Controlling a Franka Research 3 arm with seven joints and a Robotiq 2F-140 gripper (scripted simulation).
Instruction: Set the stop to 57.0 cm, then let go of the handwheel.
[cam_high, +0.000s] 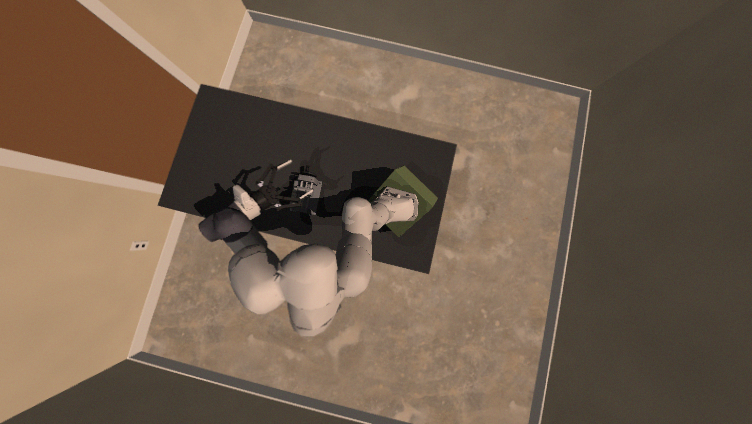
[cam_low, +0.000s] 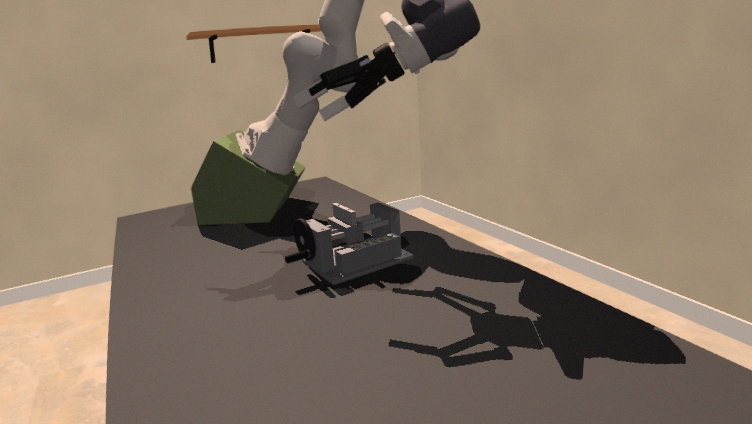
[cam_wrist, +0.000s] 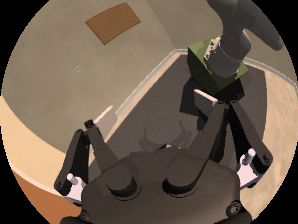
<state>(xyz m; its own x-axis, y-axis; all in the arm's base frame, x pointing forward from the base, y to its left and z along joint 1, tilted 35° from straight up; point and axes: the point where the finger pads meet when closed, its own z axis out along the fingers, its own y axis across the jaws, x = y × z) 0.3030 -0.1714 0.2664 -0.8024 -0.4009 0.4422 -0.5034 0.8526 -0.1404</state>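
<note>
A grey stop device (cam_high: 314, 190) (cam_low: 368, 255) stands on the dark table. Its black handwheel (cam_low: 304, 239) with a crank handle (cam_low: 295, 257) faces left in the exterior view. The stop, a light upright block (cam_low: 344, 214), sits on the rods between the end plates. The scale's reading is too small to tell. My gripper (cam_high: 295, 179) (cam_low: 315, 105) (cam_wrist: 154, 105) is open and empty, tilted, high above the device and touching nothing. In the wrist view the gripper's body hides nearly all of the device.
The arm's base stands on a green block (cam_high: 424, 190) (cam_low: 236, 189) (cam_wrist: 200, 67) near one end of the table (cam_high: 236, 121) (cam_low: 210, 342) (cam_wrist: 155, 107). A brown wall shelf (cam_low: 252, 32) is behind the arm. The arm's shadows lie across the table.
</note>
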